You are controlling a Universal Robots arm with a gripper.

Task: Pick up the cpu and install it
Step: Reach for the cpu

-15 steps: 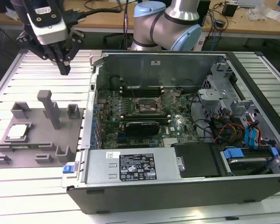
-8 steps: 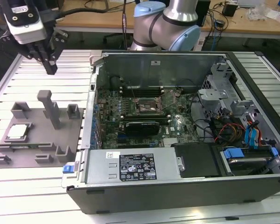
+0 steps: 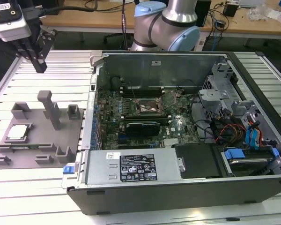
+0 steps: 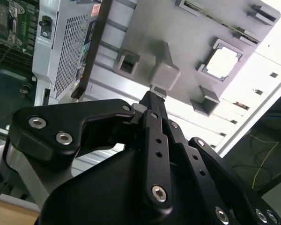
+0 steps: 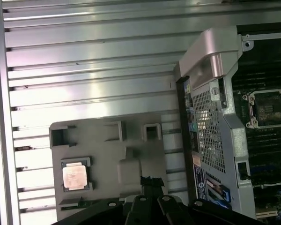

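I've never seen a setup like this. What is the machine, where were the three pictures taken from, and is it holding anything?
This is one robot arm with a black two-fingered tool at its end. The exterior view comes from a camera off the arm, looking over a slatted metal table. Both wrist views come from cameras riding on the arm, looking past the tool. On the table stands an open computer case, its motherboard and square socket exposed. At the exterior view's left lies a grey fixture plate with blocks and posts; the cpu, a small silvery square, rests in a recess on it. The tool hangs above the table near that plate, shut and holding nothing, so the cpu is not yet picked up.
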